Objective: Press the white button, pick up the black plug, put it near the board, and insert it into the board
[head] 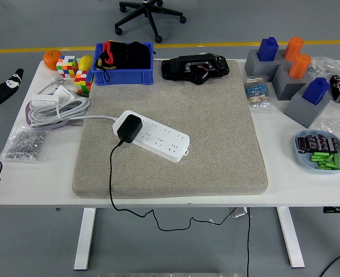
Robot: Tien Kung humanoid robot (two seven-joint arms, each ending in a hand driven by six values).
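A white power strip (pixel 158 137) lies at an angle on the grey mat (pixel 216 127) in the middle of the table. The black plug (pixel 129 128) sits in the strip's left end. Its black cord (pixel 111 173) runs down over the table's near edge. I cannot make out the white button. Part of my left hand (pixel 3 89) shows at the picture's left edge, off the table's left side and well apart from the strip. It holds nothing that I can see. My right arm is out of view.
A blue bin (pixel 124 75) and a black device (pixel 196 68) stand at the back. Colour cubes (pixel 67 64), a coiled white cable (pixel 55 108) and a bag of screws (pixel 23 144) are on the left. Grey blocks (pixel 291 86) and a blue dish (pixel 321 151) are on the right.
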